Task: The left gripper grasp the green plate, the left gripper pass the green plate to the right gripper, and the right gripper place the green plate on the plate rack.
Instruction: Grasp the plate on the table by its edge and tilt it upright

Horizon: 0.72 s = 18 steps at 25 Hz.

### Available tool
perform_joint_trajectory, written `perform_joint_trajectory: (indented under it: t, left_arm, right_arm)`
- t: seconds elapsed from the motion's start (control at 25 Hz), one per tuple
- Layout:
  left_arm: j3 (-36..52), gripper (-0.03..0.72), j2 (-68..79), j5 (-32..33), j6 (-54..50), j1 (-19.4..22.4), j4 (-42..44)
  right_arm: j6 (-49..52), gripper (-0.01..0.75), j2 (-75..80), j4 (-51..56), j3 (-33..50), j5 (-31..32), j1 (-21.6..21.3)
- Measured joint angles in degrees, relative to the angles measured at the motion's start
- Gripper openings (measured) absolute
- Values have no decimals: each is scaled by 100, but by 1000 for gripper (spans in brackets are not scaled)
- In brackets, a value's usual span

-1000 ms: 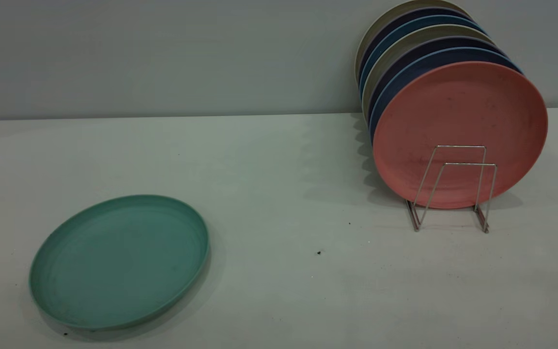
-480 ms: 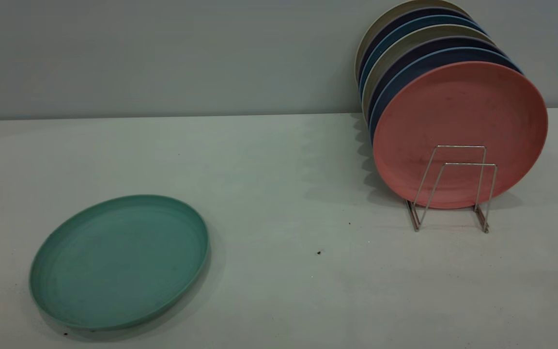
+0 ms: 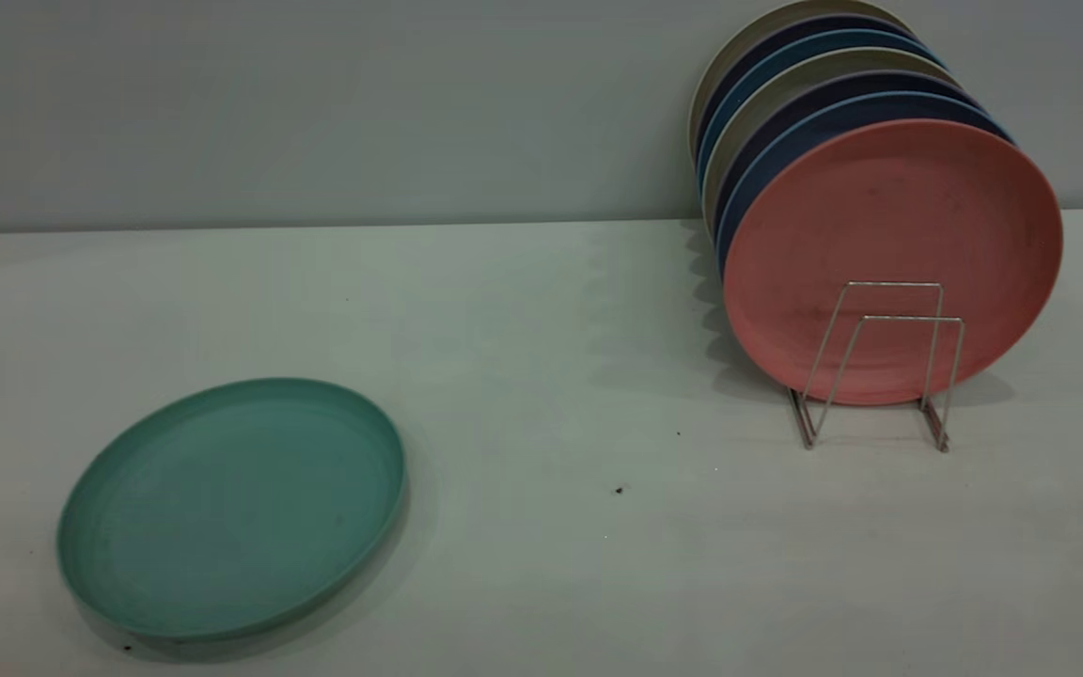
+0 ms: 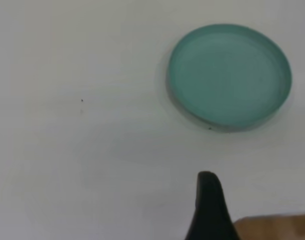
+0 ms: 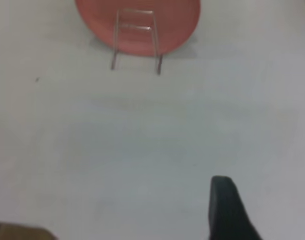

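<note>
The green plate (image 3: 231, 508) lies flat on the white table at the front left, nothing touching it. In the left wrist view the same green plate (image 4: 229, 75) sits well ahead of my left gripper (image 4: 260, 192); only one black finger (image 4: 208, 205) shows, with bare table beside it. The plate rack (image 3: 880, 367) stands at the right, its two front wire loops unfilled. My right gripper (image 5: 266, 195) hovers open over bare table, facing the plate rack (image 5: 136, 37) from a distance. Neither arm appears in the exterior view.
A salmon-pink plate (image 3: 889, 235) stands upright in the rack with several blue and beige plates (image 3: 814, 94) behind it, near the back wall. A brown table edge (image 4: 272, 227) shows beside the left finger.
</note>
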Motion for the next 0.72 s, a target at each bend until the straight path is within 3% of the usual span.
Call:
perform_joint_trajectory:
  t: [0.24, 0.44, 0.6, 0.72]
  left_arm:
    - [-787, 543, 1987, -663, -58, 0, -17]
    - [-1481, 543, 3710, -798, 19, 0, -24]
    - [-1759, 543, 4842, -1104, 19, 0, -54]
    - [-1814, 543, 5604, -1614, 19, 0, -136]
  right_arm:
    - [-43, 448, 1589, 45, -442, -778, 0]
    - [-530, 448, 3007, 169, -944, -1447, 0]
    - [-1207, 448, 4112, 1138, -1205, -2102, 0]
    - [-2267, 448, 4902, 2394, -1217, -2551, 0]
